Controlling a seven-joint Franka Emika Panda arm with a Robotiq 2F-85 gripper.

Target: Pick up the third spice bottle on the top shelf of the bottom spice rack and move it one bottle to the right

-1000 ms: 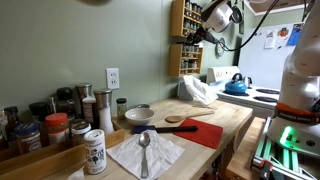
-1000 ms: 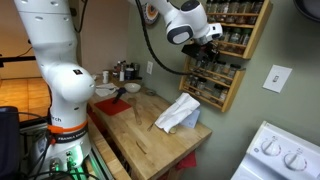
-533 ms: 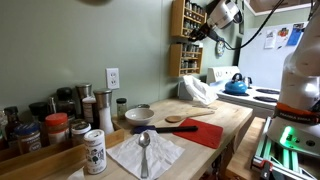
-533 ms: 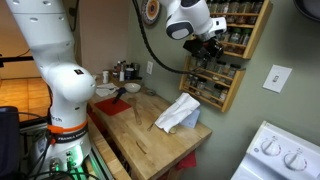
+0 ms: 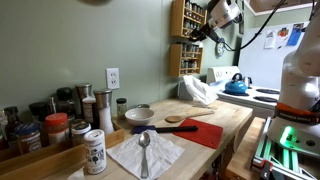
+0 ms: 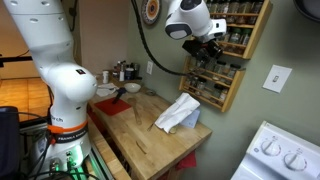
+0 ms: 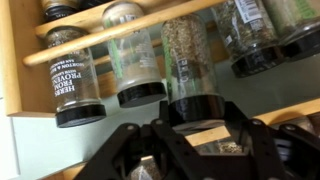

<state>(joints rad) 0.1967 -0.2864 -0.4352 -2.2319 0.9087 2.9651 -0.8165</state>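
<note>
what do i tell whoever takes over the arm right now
Pincer: up at the wall spice rack, fingers on either side of one spice bottle. It looks gripped.
Bottles: all but the held one in a row behind the shelf rail. The wrist view looks upside down.
Done: pincer closed on a bottle.
Left: confirm it's the third bottle, finish lifting it out, set it one place to the right, let go.

Wrist view: rear of gripper (image 7: 190, 148) cut off at bottom edge. Spice bottle (image 7: 187, 60) label blurred. Rack (image 5: 189, 38) bottles too small to count in an exterior view.
</note>
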